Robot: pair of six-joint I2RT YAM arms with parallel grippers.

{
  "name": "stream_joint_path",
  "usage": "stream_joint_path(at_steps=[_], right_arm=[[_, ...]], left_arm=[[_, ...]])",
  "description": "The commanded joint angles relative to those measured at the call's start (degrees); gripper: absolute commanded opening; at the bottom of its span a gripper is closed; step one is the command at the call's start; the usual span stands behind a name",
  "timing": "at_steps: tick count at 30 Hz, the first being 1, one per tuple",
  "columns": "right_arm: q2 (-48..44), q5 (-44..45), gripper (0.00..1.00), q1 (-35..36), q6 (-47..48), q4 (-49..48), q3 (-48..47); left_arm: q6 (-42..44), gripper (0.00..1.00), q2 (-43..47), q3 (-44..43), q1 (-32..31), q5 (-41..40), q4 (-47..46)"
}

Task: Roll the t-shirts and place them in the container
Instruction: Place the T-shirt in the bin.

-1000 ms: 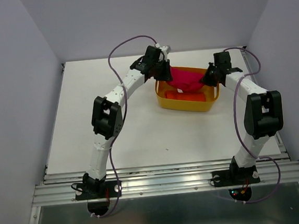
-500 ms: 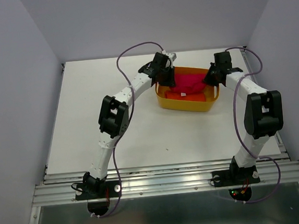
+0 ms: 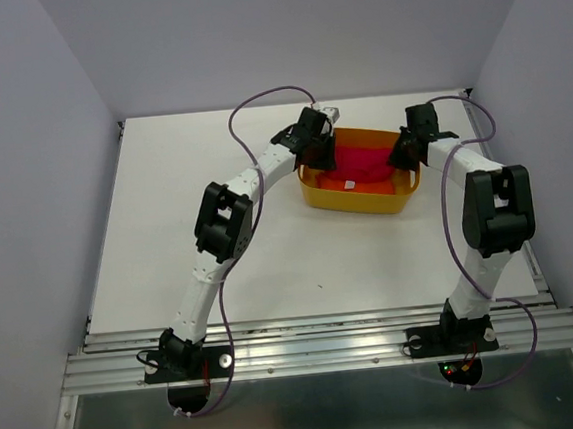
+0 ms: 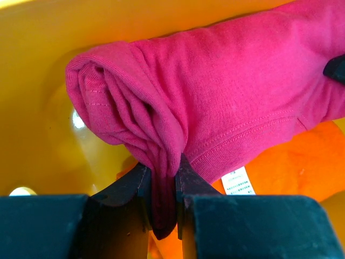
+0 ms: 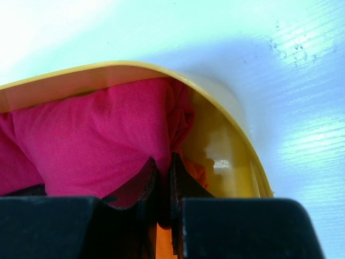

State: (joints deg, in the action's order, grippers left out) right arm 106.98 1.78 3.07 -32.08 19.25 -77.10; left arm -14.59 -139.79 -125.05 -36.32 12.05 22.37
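Crimson t-shirt presses against the yellow tub at its right wall.

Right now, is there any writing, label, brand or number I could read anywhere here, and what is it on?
White tag: tiny print, too blurred to read. It lies where the hem of the crimson t-shirt meets the orange t-shirt; which shirt it belongs to cannot be told.
Yellow tub and table: no writing shows.

R claw pinches crimson tee inside yellow tub.
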Motion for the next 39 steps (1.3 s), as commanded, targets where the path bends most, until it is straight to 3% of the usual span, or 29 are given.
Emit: stream_joint_path(at_steps=[1, 16, 39], right_arm=[[1.12, 3.32, 0.01, -0.7, 1.4, -1.84, -2.09], [4.11, 3.76, 0.01, -0.7, 2.02, -1.58, -1.91], [1.66, 3.67, 0.01, -0.7, 2.19, -1.05, -0.77]], left_arm=[[1.93, 0.0, -1.36, -2.3, -0.07, -3.26, -0.31], [0.53, 0.0, -4.88, -3.53, -0.25, -3.18, -0.93], [4.04, 0.0, 1.36, 3.06, -0.6, -1.24, -2.16]])
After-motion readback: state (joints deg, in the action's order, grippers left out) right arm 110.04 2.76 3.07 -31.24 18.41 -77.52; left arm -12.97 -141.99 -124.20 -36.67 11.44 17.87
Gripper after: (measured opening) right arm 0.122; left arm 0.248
